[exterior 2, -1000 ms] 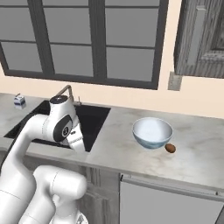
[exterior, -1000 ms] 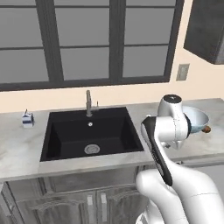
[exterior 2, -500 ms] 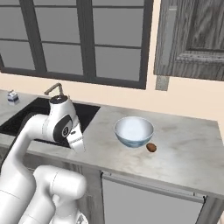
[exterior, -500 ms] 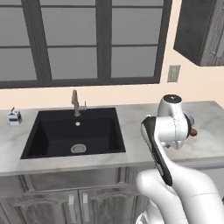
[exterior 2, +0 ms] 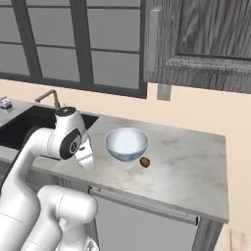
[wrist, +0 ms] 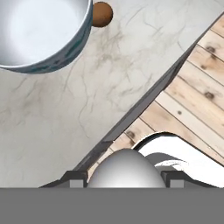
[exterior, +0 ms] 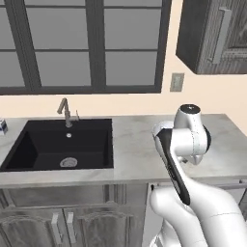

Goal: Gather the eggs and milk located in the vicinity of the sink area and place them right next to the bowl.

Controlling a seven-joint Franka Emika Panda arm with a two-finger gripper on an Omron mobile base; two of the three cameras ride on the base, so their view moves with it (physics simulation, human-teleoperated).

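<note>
While rolling rightward along the bench (exterior: 137, 144) over the last second, dragged both base views along. Put the sink (exterior: 62, 144) and faucet (exterior: 66, 112) over at 9 o'clock in the left base view, and brought the bowl (exterior 2: 126, 143) from 3 o'clock toward the middle of the right base view. Counts as camera travel only, with nothing on the bench itself shifted.

Fingers (wrist: 78, 177) partly closed, clamped either side of a pale rounded shape, judged to be the whitish egg (wrist: 127, 168), carried low at 6 o'clock of the hand view. Looks down past the bench edge, with wooden floor (wrist: 197, 109) at 3 o'clock and the bowl at 11 o'clock. Shows the brown egg (wrist: 102, 14) at 12 o'clock, touching or just beside the bowl's rim, so still outside the bowl by the look of it.

Means the carry is nearly over: needs only a reach inward over the stone and a gentle release near the bowl. Leaves the milk (exterior: 2, 126) far off at 9 o'clock, beyond the sink, for a later trip.

Around: dark-framed window (exterior: 91, 43) behind the sink, wall outlet (exterior: 176, 82), grey upper cabinet (exterior 2: 206, 39) above the bowl's end of the bench.

In the way: little. Watch the bowl's wall and the brown egg when lowering, since a nudge could set either egg rolling. Keep clear of the bench lip too.
</note>
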